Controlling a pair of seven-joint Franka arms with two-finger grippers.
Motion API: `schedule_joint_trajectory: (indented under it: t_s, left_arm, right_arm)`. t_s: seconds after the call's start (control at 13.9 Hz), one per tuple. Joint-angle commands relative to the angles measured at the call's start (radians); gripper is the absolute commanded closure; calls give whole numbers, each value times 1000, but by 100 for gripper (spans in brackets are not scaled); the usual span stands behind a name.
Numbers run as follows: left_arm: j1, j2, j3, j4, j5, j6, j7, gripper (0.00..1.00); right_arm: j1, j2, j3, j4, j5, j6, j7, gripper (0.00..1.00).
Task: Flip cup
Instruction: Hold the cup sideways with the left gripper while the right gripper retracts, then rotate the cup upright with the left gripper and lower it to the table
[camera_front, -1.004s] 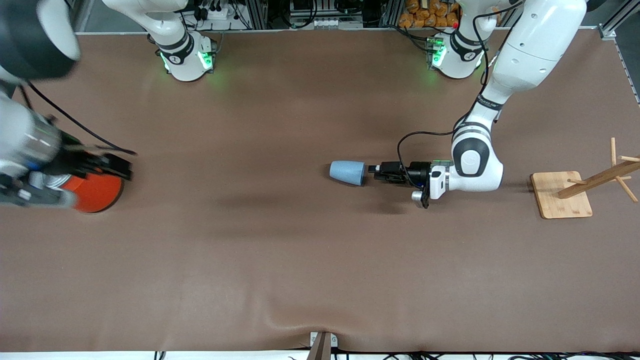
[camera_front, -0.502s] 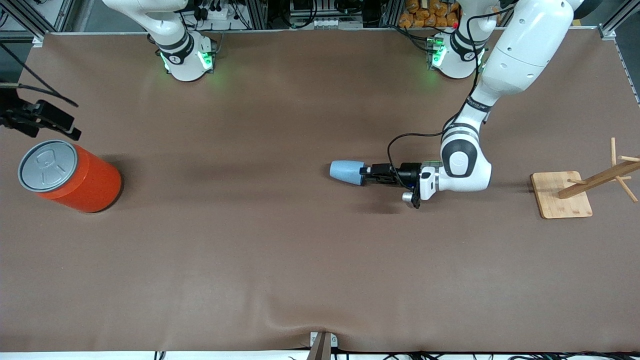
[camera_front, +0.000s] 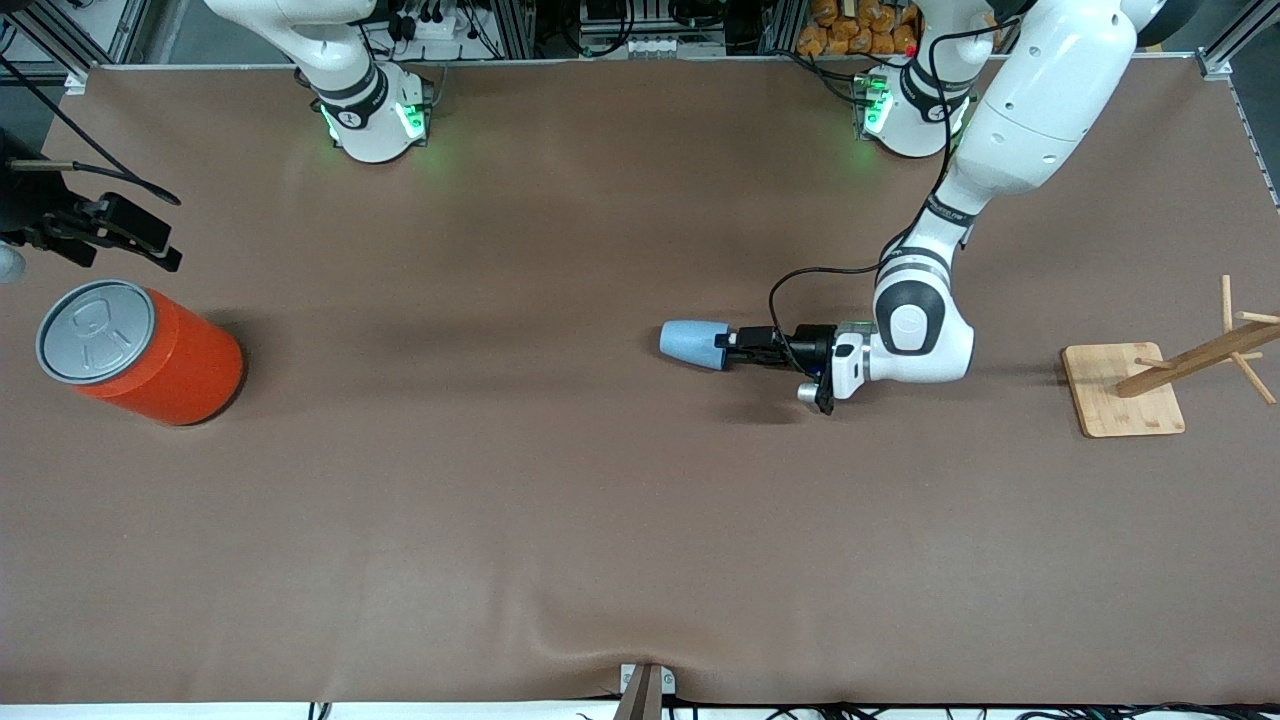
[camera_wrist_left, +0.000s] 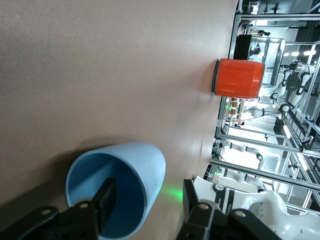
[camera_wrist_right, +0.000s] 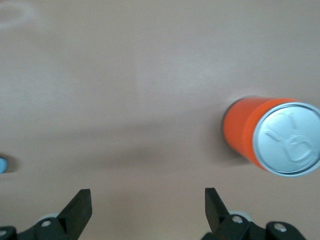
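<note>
One cup (camera_front: 693, 345) on its side, mid-table, toward left arm's end.
Left gripper (camera_front: 728, 350) astride its rim, one finger (camera_wrist_left: 106, 200) inside, not clamped; right gripper (camera_wrist_right: 145, 210) wide open, empty, beside orange can (camera_front: 150, 355).

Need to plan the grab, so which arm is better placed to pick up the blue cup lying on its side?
Left. The left gripper already straddles the cup's rim wall; the right gripper waits open above the orange can.
</note>
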Motion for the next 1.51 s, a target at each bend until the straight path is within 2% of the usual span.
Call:
schedule_joint_trajectory:
  t_s: [0.0, 0.07, 0.57, 0.86, 1.0, 1.43]
  left_arm:
    - [-14, 7, 0, -1, -26, 13, 21, 42]
    - [-15, 10, 0, -1, -26, 12, 21, 46]
    - [-23, 8, 0, -4, -26, 7, -22, 99]
    - [0, -77, 2, -2, -23, -4, -146, 100]
    - [46, -128, 3, -1, -8, -4, -179, 100]
    - [197, -251, 8, 10, 223, -7, -222, 100]
  right_arm:
    - [-4, -27, 31, -18, -46, -18, 7, 0]
    - [-7, -26, 29, -18, -44, -17, 8, 0]
    - [-12, -18, 26, -14, -35, -17, -3, 0]
    - [-13, -18, 26, -14, -32, -15, -5, 0]
    - [-12, -18, 26, -12, -20, -18, -6, 0]
    - [-12, -8, 26, 12, -17, -20, -5, 0]
